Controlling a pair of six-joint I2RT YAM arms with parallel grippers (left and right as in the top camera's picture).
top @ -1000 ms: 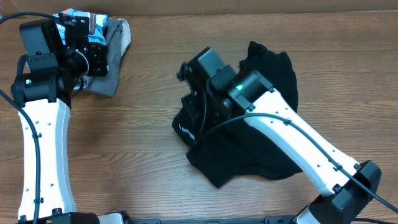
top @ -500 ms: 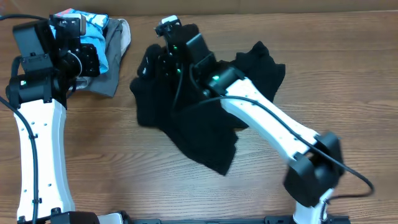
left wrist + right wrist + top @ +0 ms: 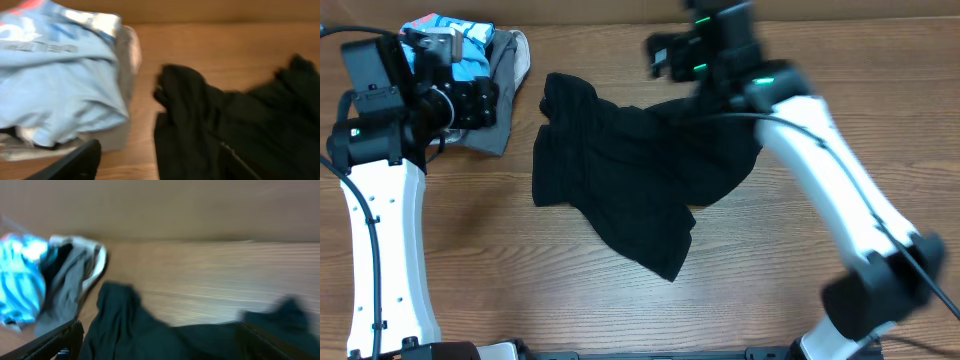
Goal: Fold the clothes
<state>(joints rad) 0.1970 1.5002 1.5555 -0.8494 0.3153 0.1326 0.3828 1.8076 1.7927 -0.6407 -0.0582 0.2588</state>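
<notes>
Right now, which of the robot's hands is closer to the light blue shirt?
Left. The left hand is right beside the light blue shirt; the right hand is well away, near the back edge of the black garment.

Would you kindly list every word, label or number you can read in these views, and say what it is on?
Light blue shirt: dark printed lettering, too blurred to read.
Black garment: no lettering shows.
Nothing else carries readable text.
</notes>
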